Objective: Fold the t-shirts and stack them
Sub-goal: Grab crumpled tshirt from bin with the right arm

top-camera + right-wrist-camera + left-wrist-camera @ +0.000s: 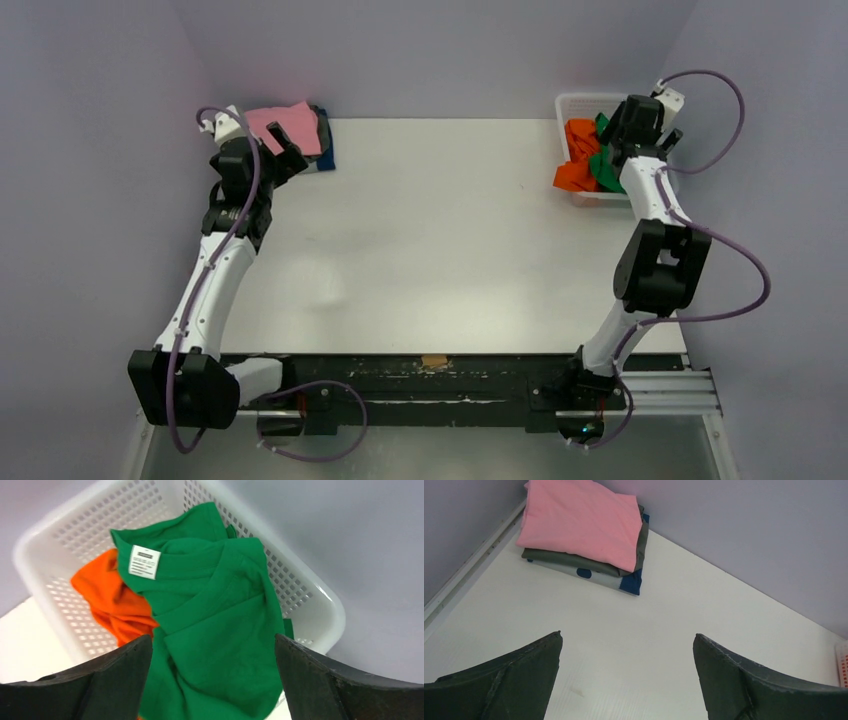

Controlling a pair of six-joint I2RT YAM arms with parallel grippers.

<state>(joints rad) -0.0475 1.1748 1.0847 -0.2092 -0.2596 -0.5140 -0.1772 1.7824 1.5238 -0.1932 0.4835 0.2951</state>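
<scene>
A folded stack sits at the table's back left corner: a pink t-shirt [285,124] [581,517] on top, a dark grey one [574,562] under it, a dark blue one [631,581] at the bottom. My left gripper [283,148] [628,640] is open and empty just in front of the stack. A crumpled green t-shirt [606,166] [215,615] and an orange t-shirt [577,160] [112,600] lie in the white basket [575,103] [305,587]. My right gripper [645,130] [212,642] is open above the green t-shirt.
The white basket stands at the back right corner against the walls. The purple walls enclose the table at the back and sides. A small brown tape piece [434,360] sits on the black rail at the near edge.
</scene>
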